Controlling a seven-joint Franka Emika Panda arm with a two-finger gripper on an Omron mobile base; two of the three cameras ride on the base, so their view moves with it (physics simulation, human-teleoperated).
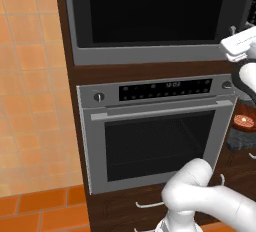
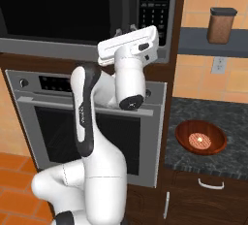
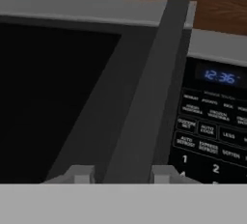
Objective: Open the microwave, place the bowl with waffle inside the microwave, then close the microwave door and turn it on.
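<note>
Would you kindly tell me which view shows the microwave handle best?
The hand view: the handle runs close up between the tool's fingertips. The right base view shows just a sliver of it above the hand; the left base view shows only the door.

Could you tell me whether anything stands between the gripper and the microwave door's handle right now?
Nothing visible does: in the hand view the gripper has a fingertip on either side of the handle of the microwave door.

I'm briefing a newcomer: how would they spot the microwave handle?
Start at the wooden cabinet column: the microwave sits above the silver oven. Its handle is a dark upright bar between black glass and button panel, unlike the oven's horizontal silver handle.
</note>
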